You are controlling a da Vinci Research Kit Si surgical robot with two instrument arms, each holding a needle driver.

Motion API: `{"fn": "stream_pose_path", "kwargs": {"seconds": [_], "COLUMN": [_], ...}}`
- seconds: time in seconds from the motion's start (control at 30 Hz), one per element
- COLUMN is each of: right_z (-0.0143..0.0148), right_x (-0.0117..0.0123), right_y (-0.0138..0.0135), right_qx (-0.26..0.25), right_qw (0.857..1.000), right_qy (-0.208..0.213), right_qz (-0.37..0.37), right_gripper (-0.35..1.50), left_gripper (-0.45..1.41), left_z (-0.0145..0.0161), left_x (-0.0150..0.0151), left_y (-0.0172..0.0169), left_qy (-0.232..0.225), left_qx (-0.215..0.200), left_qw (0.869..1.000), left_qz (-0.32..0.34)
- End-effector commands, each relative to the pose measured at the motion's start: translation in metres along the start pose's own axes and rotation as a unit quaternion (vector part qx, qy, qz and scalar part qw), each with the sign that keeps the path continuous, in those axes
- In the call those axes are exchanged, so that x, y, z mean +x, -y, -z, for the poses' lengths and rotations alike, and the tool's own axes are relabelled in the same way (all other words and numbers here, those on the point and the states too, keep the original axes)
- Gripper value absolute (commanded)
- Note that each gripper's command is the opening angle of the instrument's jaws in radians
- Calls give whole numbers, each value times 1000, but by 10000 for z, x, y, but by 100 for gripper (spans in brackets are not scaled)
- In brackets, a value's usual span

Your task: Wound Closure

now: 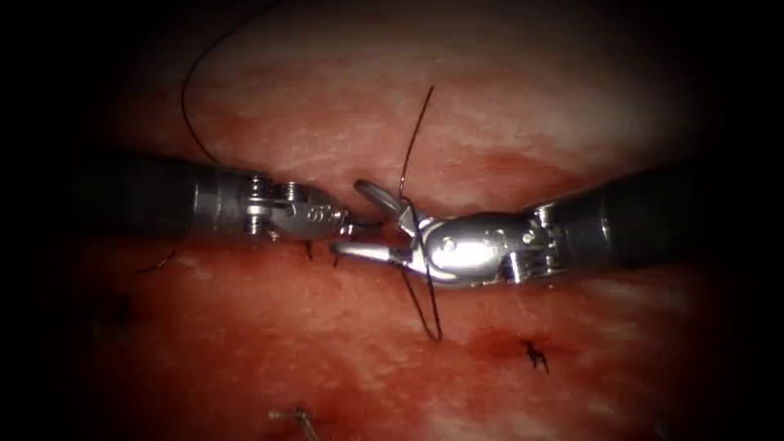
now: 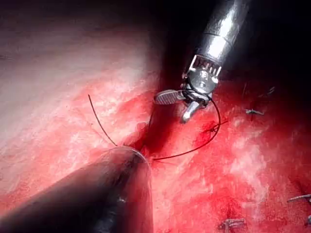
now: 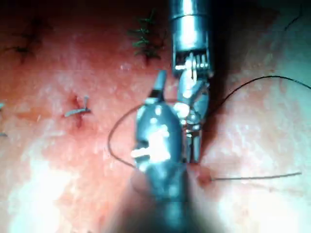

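Over the cut (image 1: 327, 245), right end effector (image 1: 363, 220) splayed, thread (image 1: 415, 139) looped around.

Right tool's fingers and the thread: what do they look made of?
Right tool: its fingers look like polished bare metal, with bright glints; they stand open, thread looped around them. Thread: thin, dark, matte strand, probably a synthetic or silk suture; unclear which.

Left pincer (image 1: 347, 222) and right pincer (image 1: 367, 220) tip to tip over tissue (image 1: 327, 351); thread (image 1: 416, 139) draped across right pincer.
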Motion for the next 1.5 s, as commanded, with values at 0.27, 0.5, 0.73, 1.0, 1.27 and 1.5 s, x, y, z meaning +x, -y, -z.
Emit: {"fn": "stream_pose_path", "kwargs": {"seconds": [0.27,0.5,0.73,1.0,1.27,1.5], "right_z": [-1,0,0,-7,-4,-4], "right_x": [-27,-48,-65,-96,-90,-79], "right_y": [-16,-16,-10,20,24,25], "right_qx": [-38,-50,-25,43,67,63], "right_qw": [996,985,960,953,957,973], "right_qy": [85,163,270,291,276,213], "right_qz": [14,24,63,67,61,60], "right_gripper": [91,84,81,79,78,78], "left_gripper": [-45,-45,-45,-45,-45,-45], "left_z": [36,57,89,127,80,34], "left_x": [17,45,70,124,121,78], "left_y": [-38,-62,-62,-21,18,48], "left_qy": [13,22,22,11,32,53], "left_qx": [8,15,15,50,56,39], "left_qw": [1000,1000,1000,997,993,992], "left_qz": [7,3,-6,-66,-97,-109]}}
